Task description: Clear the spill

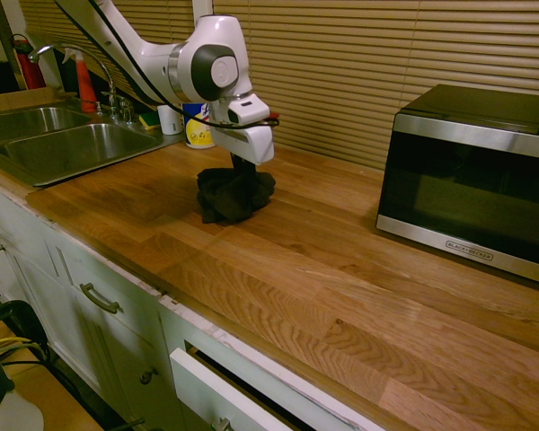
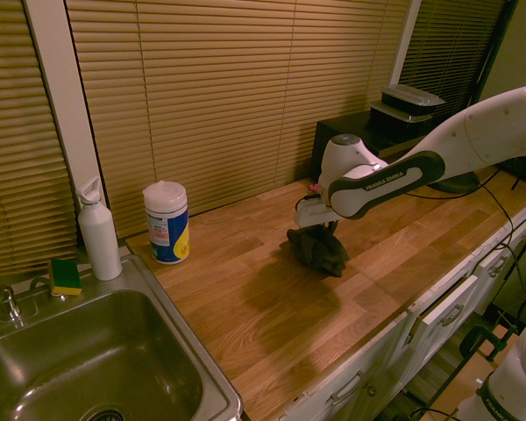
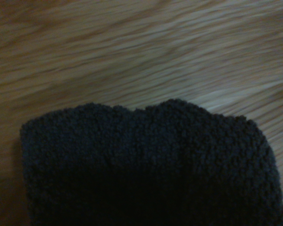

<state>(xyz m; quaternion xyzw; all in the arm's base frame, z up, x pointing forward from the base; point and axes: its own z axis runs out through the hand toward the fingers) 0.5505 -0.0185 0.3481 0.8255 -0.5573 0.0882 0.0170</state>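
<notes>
Dark grey-black and fuzzy, the cloth (image 1: 231, 196) is sitting bunched on the wooden countertop (image 1: 278, 269), between the counter's back edge by the blinds (image 1: 314, 72) and its front edge above the drawers. The claw (image 1: 243, 162) is pointing down into the top of the wad, closing on it and gripping its cloth. The spill is not showing in any view, so its place on the countertop cannot be told. Toward the sink (image 2: 96, 351), a wipes tub (image 2: 167, 224) is standing near the back edge, with a white bottle (image 2: 100, 235) and a sponge (image 2: 65, 276) resting on the sink's rim. A microwave (image 1: 476, 180) is occupying the other end.
</notes>
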